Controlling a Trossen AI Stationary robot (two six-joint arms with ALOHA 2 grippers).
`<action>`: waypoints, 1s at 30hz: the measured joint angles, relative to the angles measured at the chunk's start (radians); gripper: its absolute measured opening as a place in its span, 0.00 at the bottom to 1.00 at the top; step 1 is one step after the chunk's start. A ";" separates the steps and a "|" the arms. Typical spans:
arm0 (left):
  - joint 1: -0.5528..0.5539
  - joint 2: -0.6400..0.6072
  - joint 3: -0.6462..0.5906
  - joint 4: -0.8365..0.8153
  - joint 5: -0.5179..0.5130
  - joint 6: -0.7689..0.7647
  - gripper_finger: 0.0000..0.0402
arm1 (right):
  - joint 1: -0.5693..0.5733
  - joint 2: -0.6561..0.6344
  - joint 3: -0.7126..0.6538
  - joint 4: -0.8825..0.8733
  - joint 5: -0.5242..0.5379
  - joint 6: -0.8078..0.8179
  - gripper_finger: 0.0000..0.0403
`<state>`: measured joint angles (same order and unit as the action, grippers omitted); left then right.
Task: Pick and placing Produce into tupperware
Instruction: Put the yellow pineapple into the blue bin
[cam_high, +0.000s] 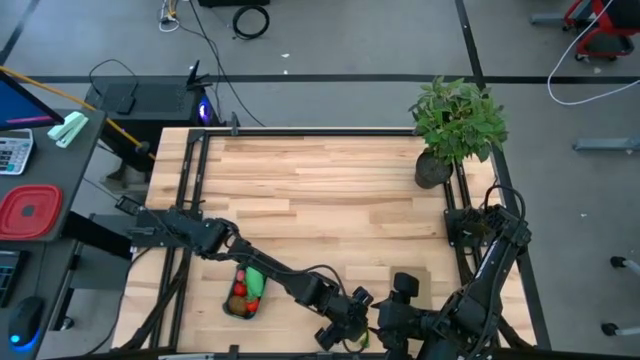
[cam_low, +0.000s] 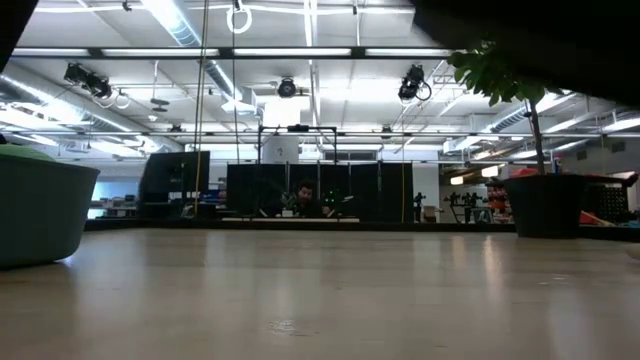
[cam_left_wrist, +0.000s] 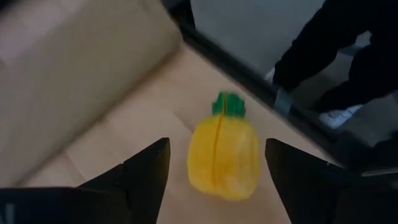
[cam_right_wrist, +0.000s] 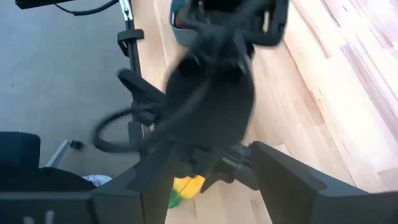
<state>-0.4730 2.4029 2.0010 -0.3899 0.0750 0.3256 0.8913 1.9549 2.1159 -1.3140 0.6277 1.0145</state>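
The wooden counter fills the middle of the high view, with a potted plant at its upper right corner and a flat brown cardboard rectangle lower right of centre. Left arm reaches from the left edge down toward the bottom centre of the frame; right arm bends in from the right edge to the same area. The teal tupperware sits at lower left of centre in the high view, partly under the left arm, holding red, green and brown produce. Left gripper is at the bottom centre of the high view, fingers spread wide and holding nothing. In the left wrist view a yellow produce piece with a green top lies on the counter between the two fingers, touching neither. Right gripper is just right of the left one, fingers partly apart, nothing between them.
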 joint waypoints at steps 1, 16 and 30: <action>0.004 0.005 0.000 -0.012 0.006 0.000 0.68 | 0.000 0.000 0.000 0.000 0.000 -0.001 0.54; 0.007 0.040 0.000 -0.014 0.037 0.004 0.68 | 0.000 0.000 0.000 -0.001 0.000 -0.023 0.54; 0.016 0.039 0.000 0.034 0.061 -0.004 0.68 | -0.002 0.000 0.000 -0.001 0.000 -0.023 0.55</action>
<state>-0.4568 2.4420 2.0010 -0.3560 0.1357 0.3215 0.8898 1.9549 2.1159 -1.3151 0.6277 0.9916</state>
